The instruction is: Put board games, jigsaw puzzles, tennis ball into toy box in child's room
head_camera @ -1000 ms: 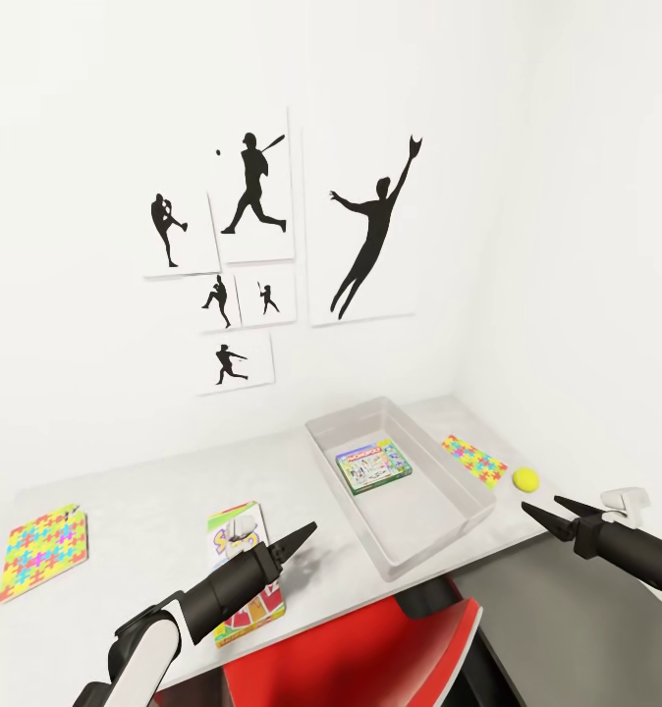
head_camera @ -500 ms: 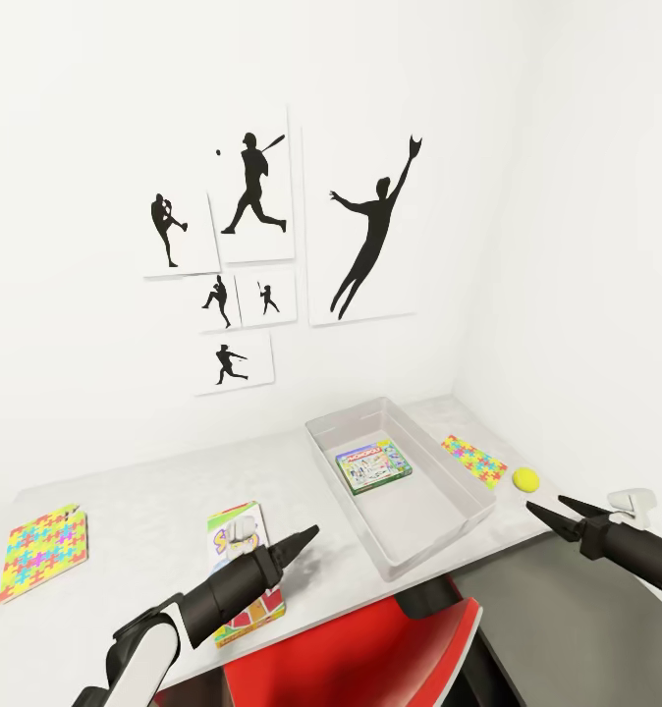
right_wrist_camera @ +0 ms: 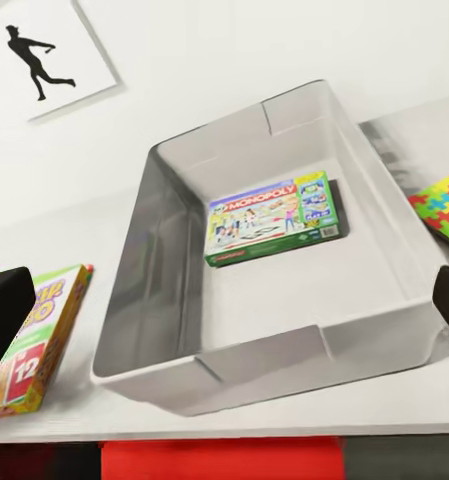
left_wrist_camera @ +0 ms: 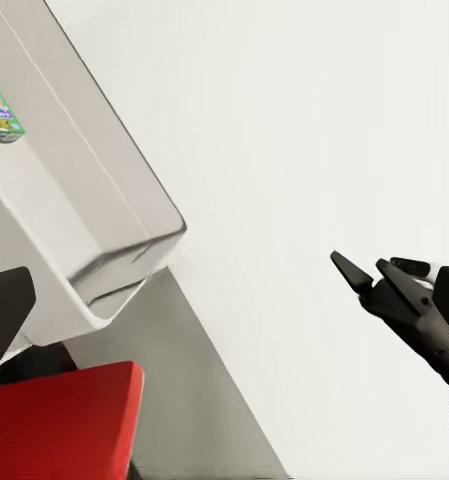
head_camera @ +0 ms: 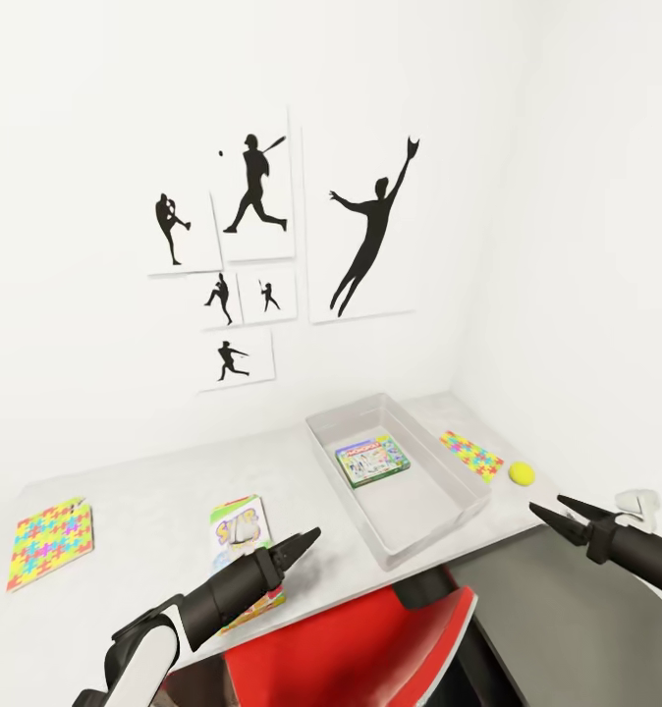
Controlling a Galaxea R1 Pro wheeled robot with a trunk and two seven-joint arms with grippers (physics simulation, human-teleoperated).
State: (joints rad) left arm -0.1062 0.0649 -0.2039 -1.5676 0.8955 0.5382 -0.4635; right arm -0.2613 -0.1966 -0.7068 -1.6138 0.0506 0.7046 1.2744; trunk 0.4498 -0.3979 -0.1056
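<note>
Toy box (head_camera: 473,496) centre frame, board game (head_camera: 372,461) inside; both grippers spread and empty.

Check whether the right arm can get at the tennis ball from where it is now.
Probably yes: the right pincer hangs open just off the table's edge, near the tennis ball, with bare table between them and nothing in the way.

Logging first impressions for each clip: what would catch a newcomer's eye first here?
Probably the black silhouette posters of ball players on the white wall above the table. Next, the grey toy box near the table's middle with one board game inside, and the bright jigsaw puzzle at the far left.
</note>
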